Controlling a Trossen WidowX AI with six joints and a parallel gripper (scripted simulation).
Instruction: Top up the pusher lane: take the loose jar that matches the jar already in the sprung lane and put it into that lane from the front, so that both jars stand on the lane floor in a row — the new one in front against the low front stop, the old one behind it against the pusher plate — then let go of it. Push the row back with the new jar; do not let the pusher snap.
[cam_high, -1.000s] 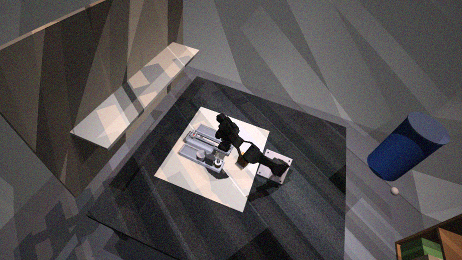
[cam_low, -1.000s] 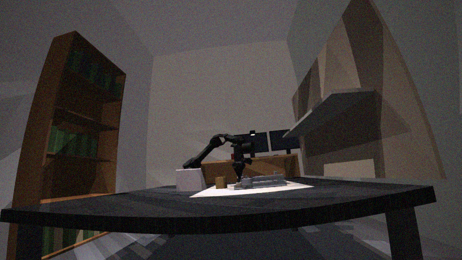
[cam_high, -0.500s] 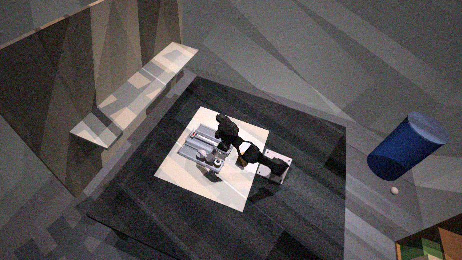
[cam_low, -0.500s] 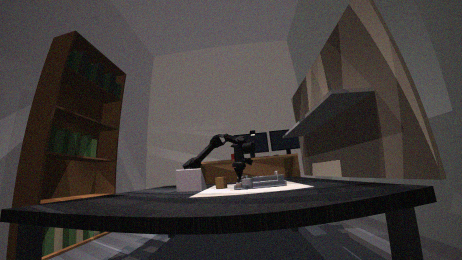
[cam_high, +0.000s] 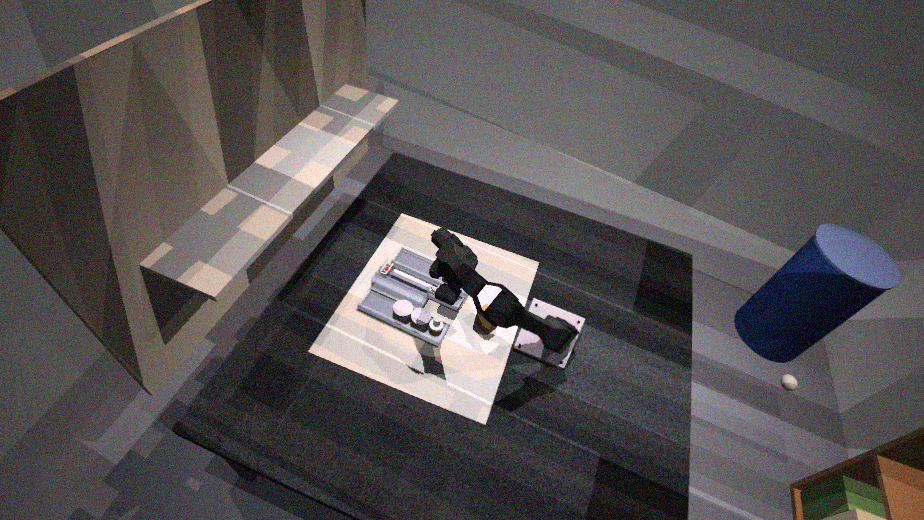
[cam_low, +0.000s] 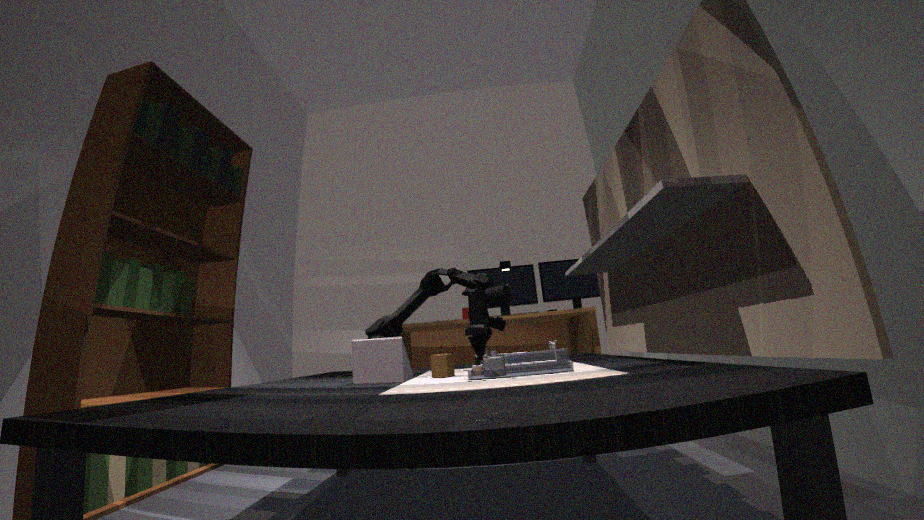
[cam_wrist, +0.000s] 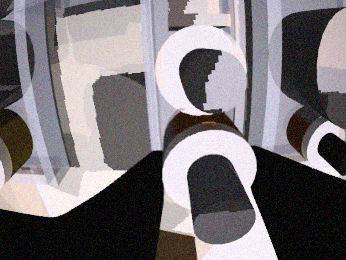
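Note:
My gripper (cam_high: 447, 297) (cam_low: 479, 360) (cam_wrist: 205, 158) is low at the front end of the sprung lane, shut on a brown jar with a white shoulder and dark cap. This held jar (cam_wrist: 172, 172) is upright or nearly so, between the lane walls in the wrist view. The jar in the lane (cam_wrist: 169, 70), also white-ringed, is directly behind it, with little or no gap showing. The sprung lane (cam_wrist: 156, 100) has a red mark (cam_high: 386, 269) at its back end. The front stop, the pusher plate and the held jar's base are hidden, so I cannot tell whether it touches the floor.
The neighbouring lane holds a row of jars (cam_high: 402, 310) (cam_wrist: 330, 60), with a white-ringed jar (cam_high: 435, 326) (cam_wrist: 297, 134) at its front. Another brown jar (cam_wrist: 17, 145) is at the left wrist-view edge. A brown block (cam_low: 442, 365) stands before the lanes on the pale mat (cam_high: 465, 400).

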